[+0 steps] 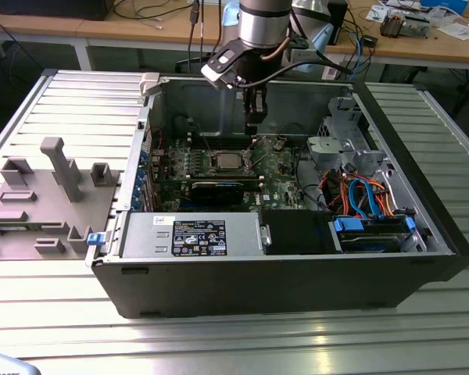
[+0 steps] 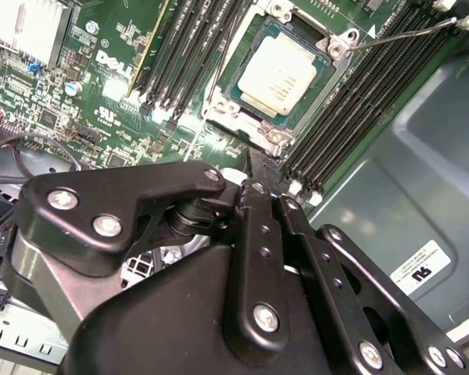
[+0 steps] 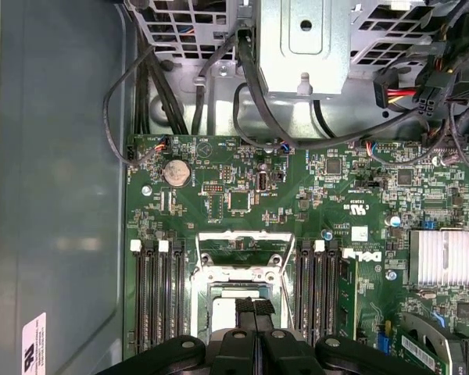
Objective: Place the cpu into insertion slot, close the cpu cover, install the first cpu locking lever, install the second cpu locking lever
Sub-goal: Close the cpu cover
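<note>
The cpu [image 2: 280, 76] sits in the insertion slot [image 2: 267, 129], far in the case [image 1: 281, 277], and the claw [image 3: 255, 306], closed and empty, hangs just over it, apparently for the closing-and-latching steps, which want gentle downward pressure.

Robotics lab or electronics workshop, ribbed silver aluminium-profile table [image 1: 430, 117], open black desktop computer case [image 1: 297, 277] lying on it, grey plastic fixture block [image 1: 59, 168] alongside, light wooden workbenches [image 1: 62, 30] behind strewn with black cables [image 1: 150, 11].

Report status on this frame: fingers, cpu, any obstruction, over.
Gripper hovering by the insertion slot, fingers shut. Cpu seated in it. One wire lever angled out over the memory slots. No obstruction seen.
</note>
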### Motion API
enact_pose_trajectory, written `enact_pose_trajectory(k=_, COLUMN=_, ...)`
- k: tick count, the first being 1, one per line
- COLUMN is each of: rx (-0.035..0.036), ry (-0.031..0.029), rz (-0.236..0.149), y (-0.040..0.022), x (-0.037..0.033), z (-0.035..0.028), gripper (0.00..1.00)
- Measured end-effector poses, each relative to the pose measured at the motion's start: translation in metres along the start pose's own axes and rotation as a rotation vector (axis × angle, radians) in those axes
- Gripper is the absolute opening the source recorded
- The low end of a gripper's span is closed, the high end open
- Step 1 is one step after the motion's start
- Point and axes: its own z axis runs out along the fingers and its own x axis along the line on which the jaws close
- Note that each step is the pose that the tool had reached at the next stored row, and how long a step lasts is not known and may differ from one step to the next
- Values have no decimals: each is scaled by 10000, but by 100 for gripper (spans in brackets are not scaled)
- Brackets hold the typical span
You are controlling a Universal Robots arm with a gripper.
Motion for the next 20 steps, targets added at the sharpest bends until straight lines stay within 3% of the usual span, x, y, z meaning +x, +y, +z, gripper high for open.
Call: enact_pose_trajectory(k=20, rx=0, ry=0, rz=0, y=45, x=-1, z=10, gripper=11)
